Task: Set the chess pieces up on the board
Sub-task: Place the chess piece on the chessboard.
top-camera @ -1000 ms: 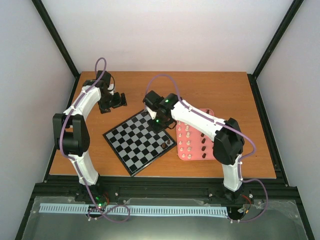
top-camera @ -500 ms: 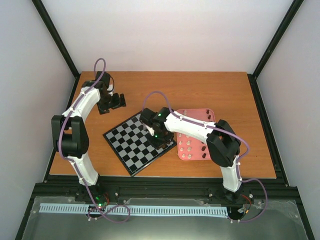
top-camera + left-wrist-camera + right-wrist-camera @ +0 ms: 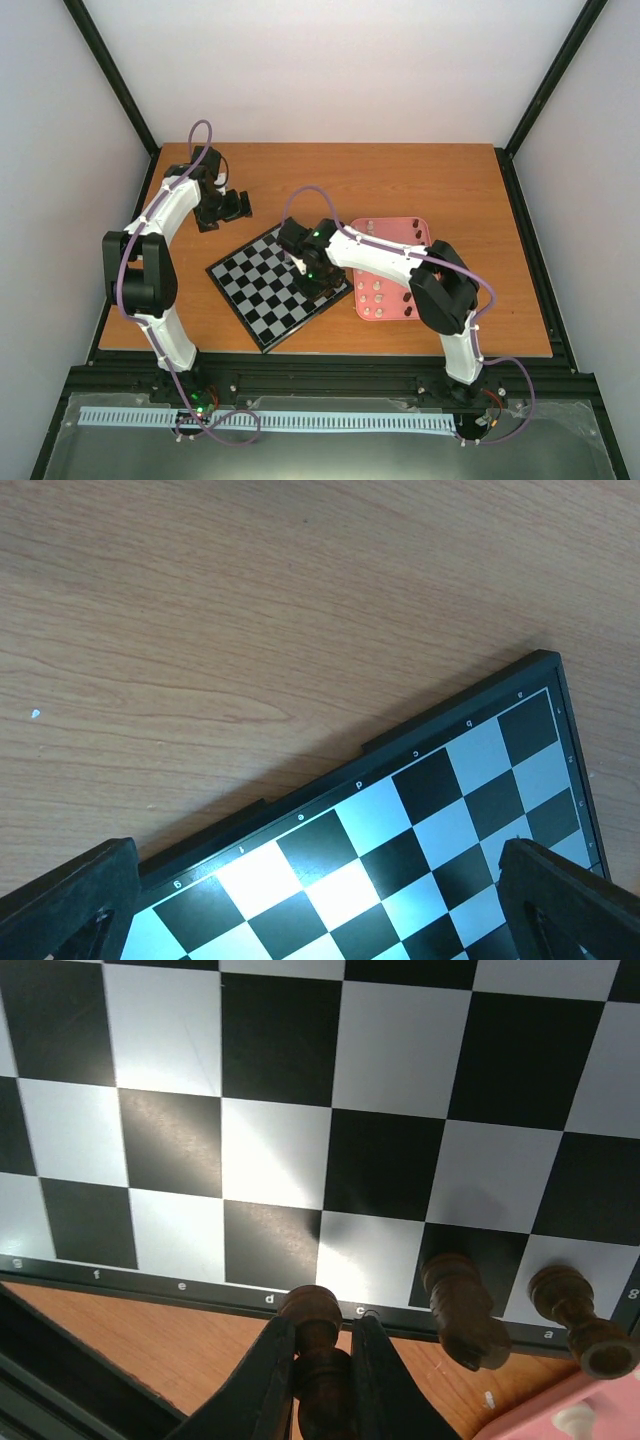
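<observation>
At the board's (image 3: 270,1150) near-right rim, the right end effector (image 3: 322,1332) is clenched on a dark piece (image 3: 311,1310), held upright by the c and d marks. Two other dark pieces (image 3: 455,1300) stand on the edge squares just beside it. The pink tray (image 3: 392,222), holding more pieces, lies just right of the board. Farther back, the left end effector (image 3: 233,205) hangs released, fingers wide apart, over the board's far-left edge and the counter (image 3: 430,180).
</observation>
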